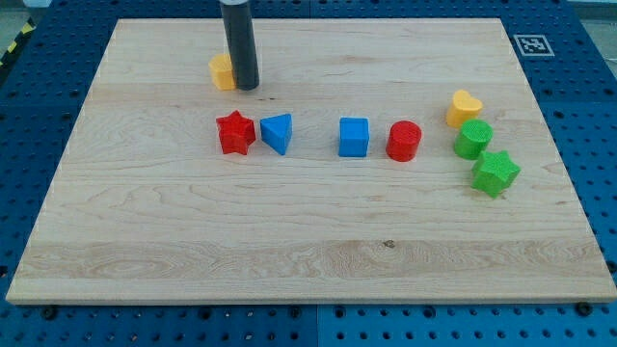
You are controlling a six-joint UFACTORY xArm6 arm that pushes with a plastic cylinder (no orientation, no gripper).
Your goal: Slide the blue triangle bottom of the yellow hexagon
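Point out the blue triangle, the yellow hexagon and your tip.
blue triangle (277,132), camera view, on its top face, just right of the red star.
yellow hexagon (222,71), camera view, on its visible left part; the rod hides the rest.
my tip (247,87), camera view, at the rod's very end, beside the hexagon.

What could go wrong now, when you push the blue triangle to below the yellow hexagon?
My tip rests right beside the yellow hexagon, so leaving may nudge it. The red star sits almost against the blue triangle, so a push toward the view's left could drag it along.
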